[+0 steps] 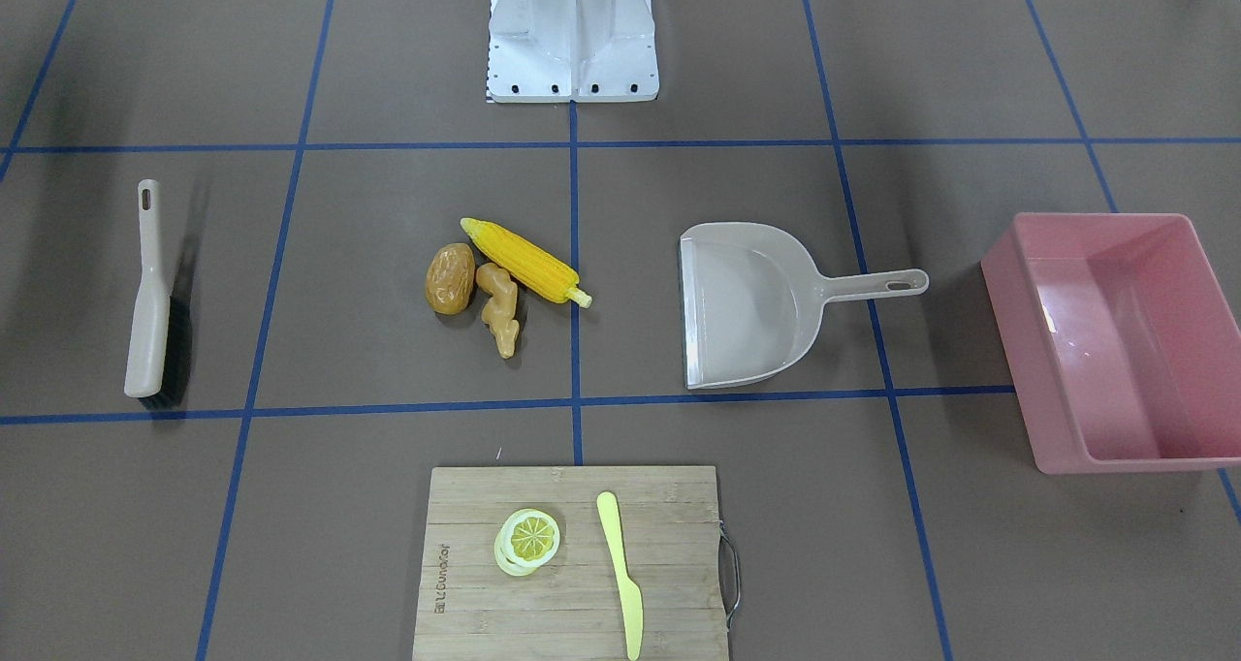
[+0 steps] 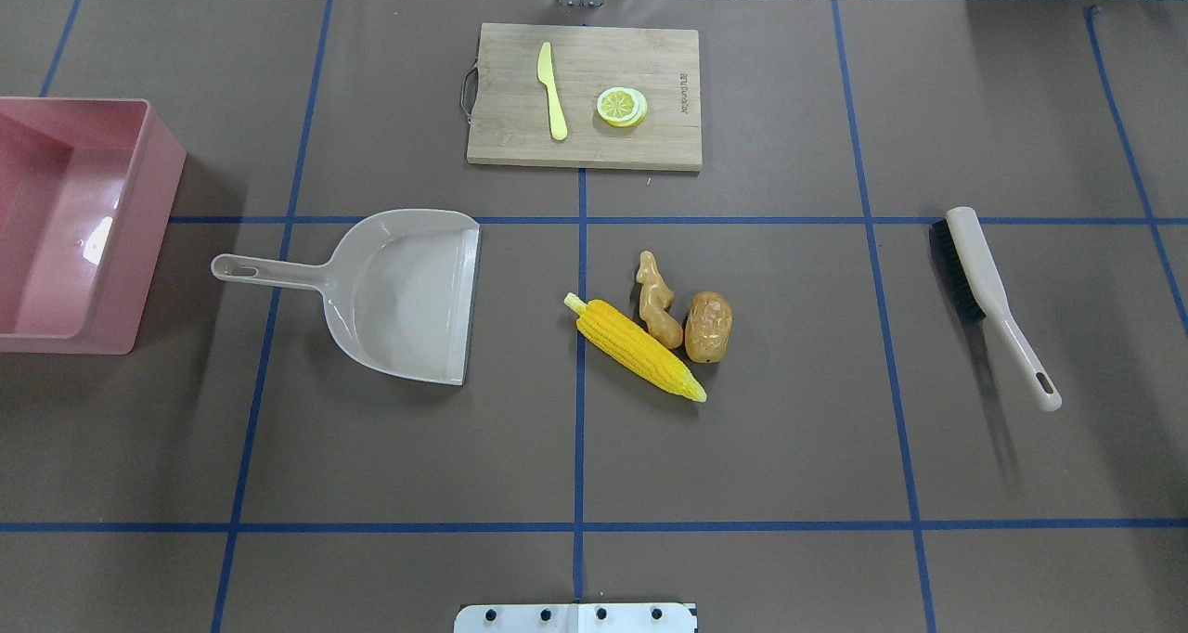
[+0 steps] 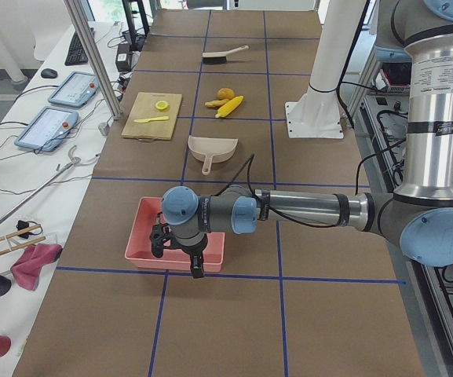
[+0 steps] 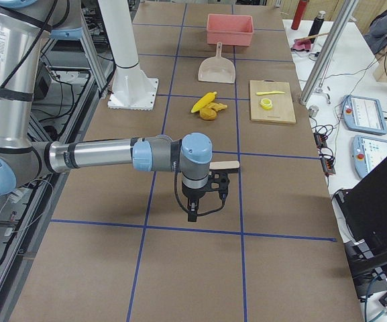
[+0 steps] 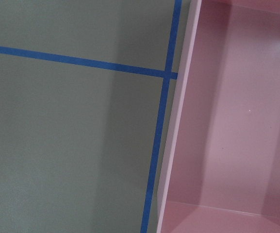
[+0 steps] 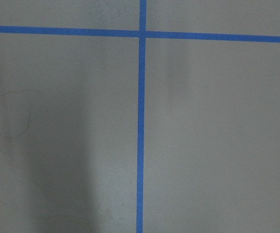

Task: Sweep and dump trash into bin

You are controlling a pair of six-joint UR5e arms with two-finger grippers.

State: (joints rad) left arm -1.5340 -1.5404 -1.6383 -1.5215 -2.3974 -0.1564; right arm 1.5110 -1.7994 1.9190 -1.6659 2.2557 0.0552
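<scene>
Left jaws and right jaws show only in the side views, so I cannot tell whether they are apart or together. Trash lies clustered mid-surface: corn cob (image 2: 636,350), ginger root (image 2: 657,313), potato (image 2: 708,327). Dustpan (image 2: 399,294) is left of them, bin (image 2: 139,243) at the far left end, brush (image 2: 993,303) well right. Risks: the cob rolls past the pan's lip; an unheld pan skids. Surface (image 2: 742,447): brown sheet, blue tape grid. Tablets (image 3: 71,89) on a white side bench (image 3: 6,169).

The cutting board (image 2: 520,141) bears a small brand mark (image 2: 683,95); its letters are too blurred to read.
</scene>
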